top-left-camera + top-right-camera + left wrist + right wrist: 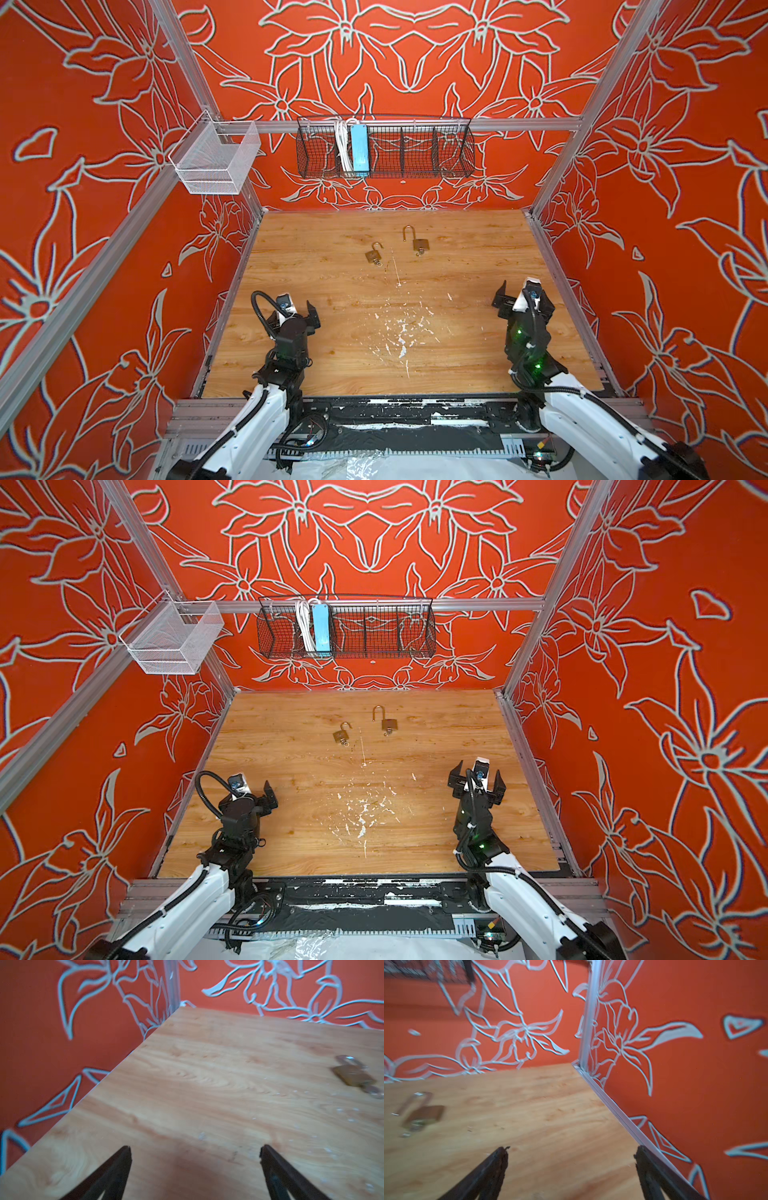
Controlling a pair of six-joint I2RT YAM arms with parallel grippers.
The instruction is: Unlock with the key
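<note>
One wooden bench (316, 274) spans the booth between red flowered walls. It is railed along both sides, and its middle is bare but for white flecks. On the back wall hangs a black wire basket (415, 153) holding a blue power strip (359, 147); any print on it is too small to read. A white mesh basket (216, 162) hangs at the left corner. Near the front edge the left hand (195, 1150) and right hand (571, 1151) hover well apart, jaws spread wide, holding nothing. Toward the back lie the left padlock (372, 255) and right padlock (420, 245), shackles swung open, each with a key (378, 263) at its base.
</note>
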